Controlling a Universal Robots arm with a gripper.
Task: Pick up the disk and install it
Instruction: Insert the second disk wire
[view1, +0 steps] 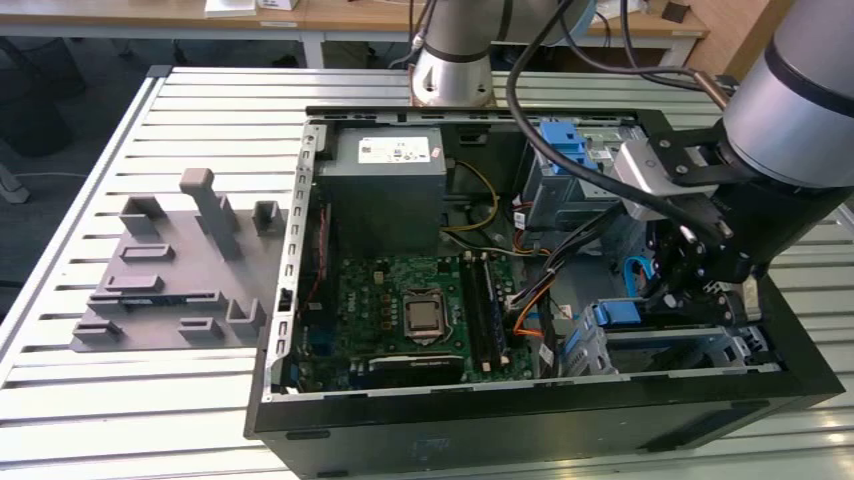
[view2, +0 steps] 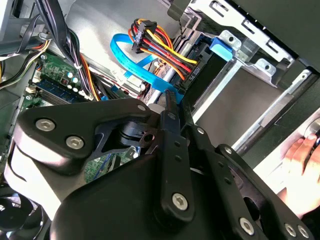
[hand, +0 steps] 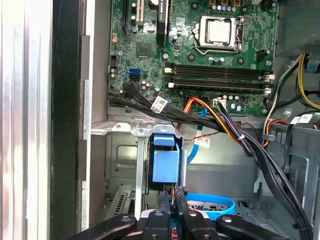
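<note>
Disk, silver hard drive in blue plastic carrier (hand: 165, 162), seated upright in bay
Rigid, dense, shock-sensitive; best gripped by carrier. Black gripper (hand: 173, 200) fingers nearly closed, touching its edge.

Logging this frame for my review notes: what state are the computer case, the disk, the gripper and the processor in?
Computer case: open, side panel off.
Disk: sitting in the drive bay, blue carrier showing.
Gripper: shut, right at the disk's carrier.
Processor: bare, no cooler on it.
</note>
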